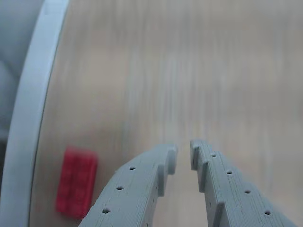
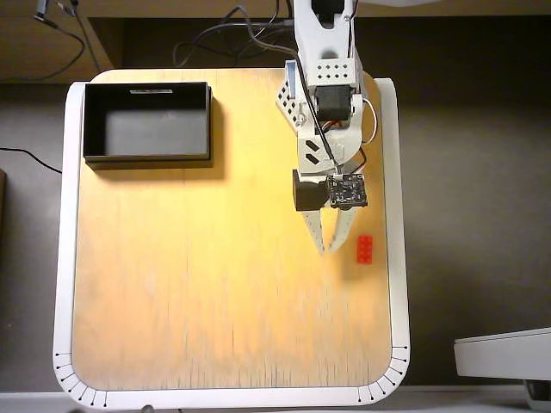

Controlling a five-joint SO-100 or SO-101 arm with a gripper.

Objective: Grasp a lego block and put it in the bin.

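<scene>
Grey printed gripper fingers stand slightly parted, holding nothing, above bare pale wooden tabletop. Just beside them lies the small red studded lego block, near the table's white rim. Well apart, the shallow black rectangular bin sits empty; its white label is unreadable.

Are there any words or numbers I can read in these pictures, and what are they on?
No readable text anywhere.
White label strip on the bin rim: too small to read.
Short black tick marks at the table bottom corners: only lines, no numbers.
Lego block: no writing visible.
</scene>
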